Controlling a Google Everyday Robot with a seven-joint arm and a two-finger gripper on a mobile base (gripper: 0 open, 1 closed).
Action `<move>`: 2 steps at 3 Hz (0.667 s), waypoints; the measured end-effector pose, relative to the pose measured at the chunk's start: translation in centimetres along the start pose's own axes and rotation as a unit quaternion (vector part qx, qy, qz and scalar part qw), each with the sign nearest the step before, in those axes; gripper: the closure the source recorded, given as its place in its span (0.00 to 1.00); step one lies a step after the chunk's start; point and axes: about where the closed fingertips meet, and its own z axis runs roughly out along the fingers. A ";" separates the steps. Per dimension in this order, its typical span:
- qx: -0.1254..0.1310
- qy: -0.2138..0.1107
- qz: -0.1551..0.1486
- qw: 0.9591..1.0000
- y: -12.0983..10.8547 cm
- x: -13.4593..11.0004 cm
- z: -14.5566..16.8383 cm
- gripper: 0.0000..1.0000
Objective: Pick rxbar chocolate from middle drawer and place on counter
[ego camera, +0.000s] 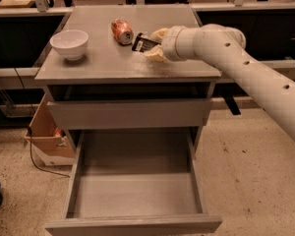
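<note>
A: What's up on the bench (pixel 103 63)?
B: A white bowl (pixel 69 43), upright at the left — and a crushed orange can (pixel 122 31) on its side, just left of the hand (pixel 150 43).
A: And down low?
B: A cardboard box (pixel 44 132) on the speckled floor (pixel 255 171) at the bench's left — a black cable (pixel 31 154) trails past it.

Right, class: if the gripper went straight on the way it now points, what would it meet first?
Probably the can. The gripper, over the counter and holding the bar, points roughly at it. Depth is unclear, so it might pass just in front.
</note>
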 end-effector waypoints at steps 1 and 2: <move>-0.011 -0.004 0.018 1.000 0.7 2.5 0.9 0.62; -0.024 -0.006 0.024 0.999 1.6 3.5 1.5 0.39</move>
